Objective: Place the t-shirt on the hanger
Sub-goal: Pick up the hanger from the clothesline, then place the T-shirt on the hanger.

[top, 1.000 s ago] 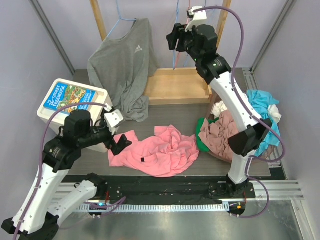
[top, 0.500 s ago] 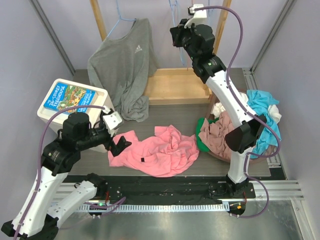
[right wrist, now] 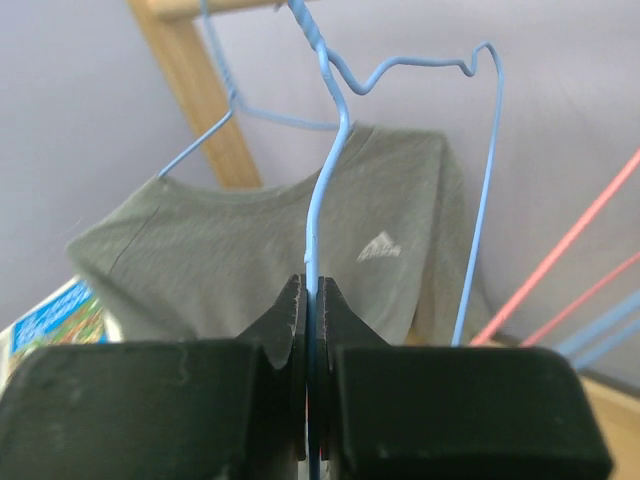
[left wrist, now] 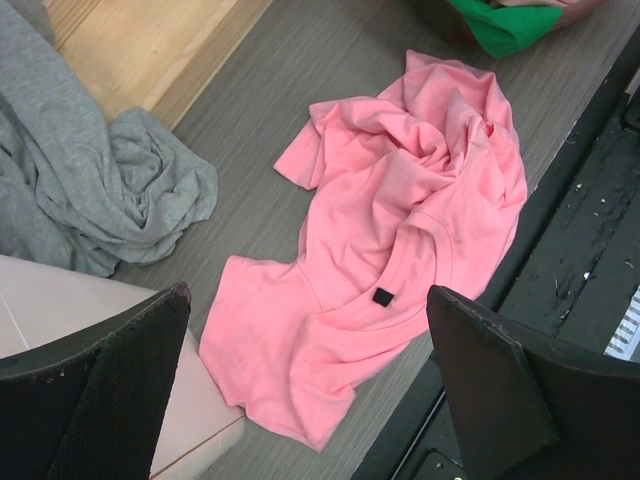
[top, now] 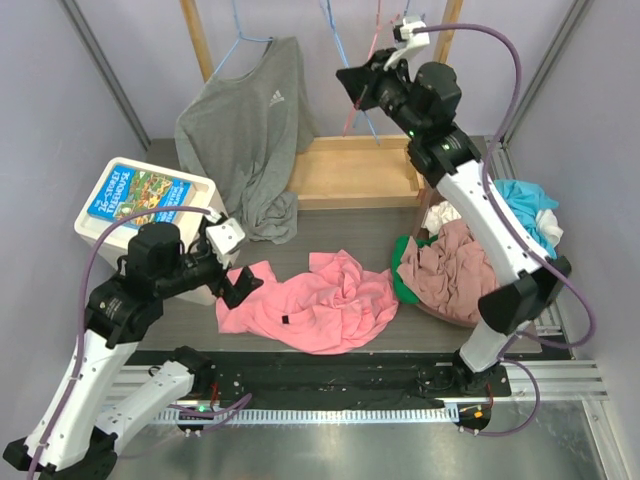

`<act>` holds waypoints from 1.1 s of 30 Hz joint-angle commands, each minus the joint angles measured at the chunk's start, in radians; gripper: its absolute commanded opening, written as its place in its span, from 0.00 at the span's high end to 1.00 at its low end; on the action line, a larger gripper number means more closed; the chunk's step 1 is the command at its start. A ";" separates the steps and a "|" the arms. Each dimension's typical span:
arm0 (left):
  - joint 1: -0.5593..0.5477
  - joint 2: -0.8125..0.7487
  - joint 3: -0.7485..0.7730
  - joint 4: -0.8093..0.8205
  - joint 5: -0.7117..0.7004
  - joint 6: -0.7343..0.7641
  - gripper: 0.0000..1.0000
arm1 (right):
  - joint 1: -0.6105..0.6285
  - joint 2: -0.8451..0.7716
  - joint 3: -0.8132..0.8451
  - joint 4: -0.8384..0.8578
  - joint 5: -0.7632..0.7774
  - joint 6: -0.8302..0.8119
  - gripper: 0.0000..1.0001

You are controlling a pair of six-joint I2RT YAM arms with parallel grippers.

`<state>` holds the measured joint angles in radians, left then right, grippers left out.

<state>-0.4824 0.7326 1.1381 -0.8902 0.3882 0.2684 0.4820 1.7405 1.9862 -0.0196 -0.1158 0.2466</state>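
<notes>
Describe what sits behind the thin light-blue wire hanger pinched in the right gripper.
Behind the light-blue wire hanger, a grey long-sleeved top with a white logo hangs before the pale wall. The shut right gripper covers the top's lower part.

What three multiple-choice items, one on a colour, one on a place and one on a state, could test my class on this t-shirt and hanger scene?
1. What colour is the hanger pinched in the right gripper? A pink; B light blue; C white.
2. Where is the salmon-pink t-shirt? A hung on the hanger; B bunched on the table; C held up in the right gripper.
3. How is the left gripper? A open and empty; B shut on the t-shirt; C shut on the hanger.
Answers: 1 B, the wire between its shut jaws is light blue. 2 B, it lies crumpled on the grey tabletop. 3 A, its jaws stand wide apart over the t-shirt with nothing between them.
</notes>
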 commanded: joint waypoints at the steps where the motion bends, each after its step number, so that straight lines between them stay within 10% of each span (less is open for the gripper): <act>1: 0.005 0.019 0.017 0.037 0.021 -0.021 0.00 | -0.002 -0.221 -0.198 -0.032 -0.191 0.040 0.99; 11: 0.005 -0.128 -0.158 0.428 0.063 -0.080 0.00 | -0.003 -0.651 -0.644 -0.444 -0.564 -0.124 0.99; 20: 0.004 -0.070 -0.224 0.421 0.210 0.115 0.04 | -0.003 -0.835 -0.794 -0.824 -0.847 -0.412 0.99; 33: -0.071 -0.035 -0.342 0.490 0.397 0.207 0.08 | 0.069 -0.800 -0.854 -0.758 -0.992 -0.377 0.99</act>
<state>-0.5083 0.6765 0.7925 -0.4732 0.6979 0.4461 0.5186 0.9413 1.1336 -0.8719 -1.0401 -0.1574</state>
